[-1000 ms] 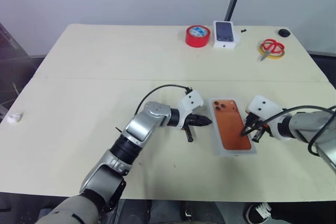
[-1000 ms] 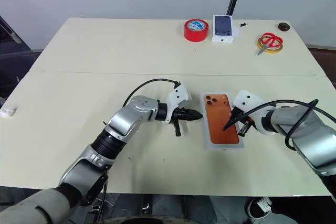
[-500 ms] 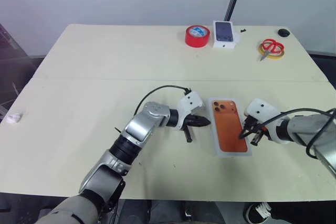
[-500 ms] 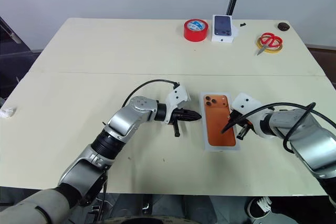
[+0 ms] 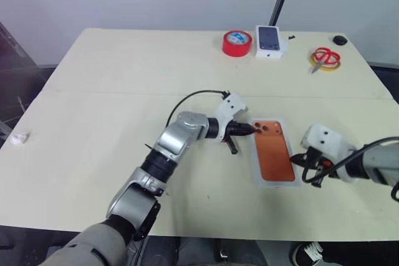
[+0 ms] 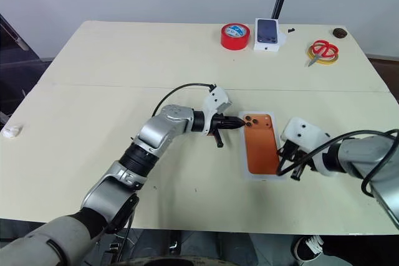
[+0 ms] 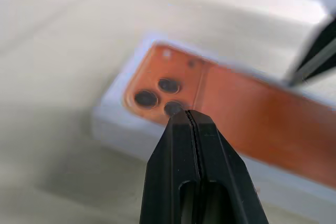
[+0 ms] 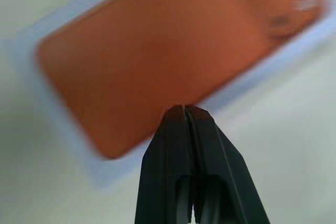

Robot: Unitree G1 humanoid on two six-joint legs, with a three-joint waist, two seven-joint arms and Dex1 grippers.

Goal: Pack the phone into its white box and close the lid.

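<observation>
The copper-orange phone (image 5: 272,151) is a picture on the lid of the shallow white box (image 5: 255,161) on the table, right of centre. The box has its lid on. My left gripper (image 5: 250,130) is shut and nearly level. Its tip is at the phone's camera corner (image 7: 157,93), and I cannot tell whether it touches. My right gripper (image 5: 297,162) is shut too. It points down at the box's right edge, near the box's near end. In the right wrist view that gripper's tip (image 8: 184,108) hangs above the edge of the phone (image 8: 157,51).
At the table's far edge stand a red tape roll (image 5: 237,43) and a small white box with a dark phone picture (image 5: 269,40). Red scissors on a yellow ring (image 5: 325,58) and a small black knob (image 5: 340,40) lie there too. A white scrap (image 5: 19,138) lies at the left edge.
My left gripper has moved toward the table's far edge, up to the pictured phone's camera corner. My right gripper has drawn back off the pictured phone to the box's right edge.
</observation>
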